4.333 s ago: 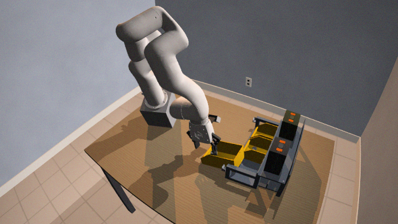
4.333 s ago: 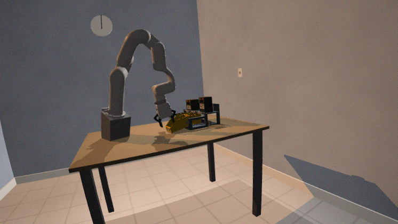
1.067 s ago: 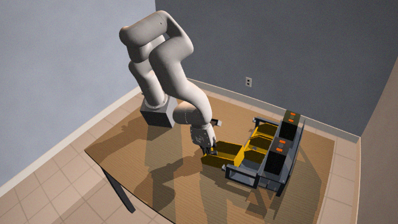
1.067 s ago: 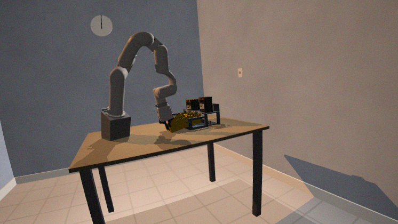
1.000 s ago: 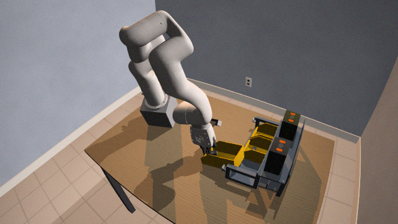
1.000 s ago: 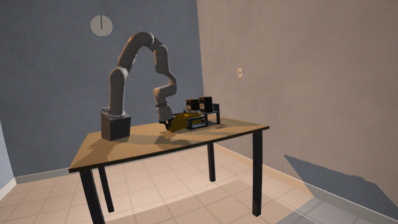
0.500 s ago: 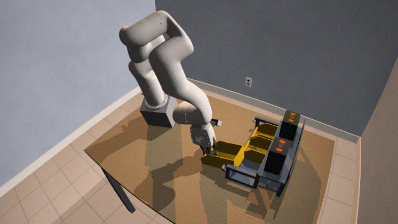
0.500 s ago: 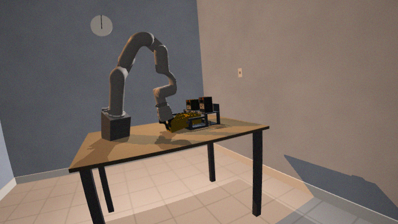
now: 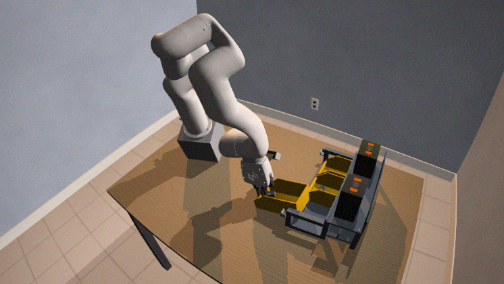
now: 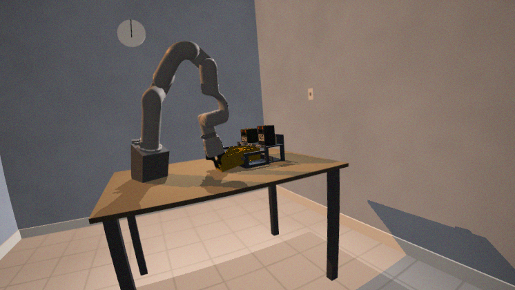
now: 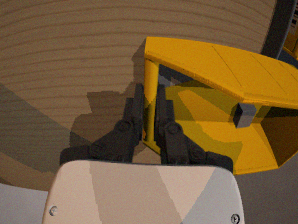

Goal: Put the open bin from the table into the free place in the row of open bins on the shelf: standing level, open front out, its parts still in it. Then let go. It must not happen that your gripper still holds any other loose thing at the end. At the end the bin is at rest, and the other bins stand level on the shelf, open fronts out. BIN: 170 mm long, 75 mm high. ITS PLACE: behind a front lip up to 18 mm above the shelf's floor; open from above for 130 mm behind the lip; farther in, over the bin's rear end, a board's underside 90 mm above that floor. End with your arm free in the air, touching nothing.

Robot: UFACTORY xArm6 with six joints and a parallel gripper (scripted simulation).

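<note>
Gripper [image 11: 152,137] clamped on open bin's [image 9: 280,195] wall, bin on table [image 9: 211,225] toward its right edge before shelf [image 9: 317,220]; lift and insertion remain.

The bin's [image 11: 220,90] far end runs off the wrist view's right edge, and its parts are too blurred to name. From outside, the gripper [image 10: 216,158] is too small to show its hold, and the shelf [image 10: 264,152] hides the free place.
</note>
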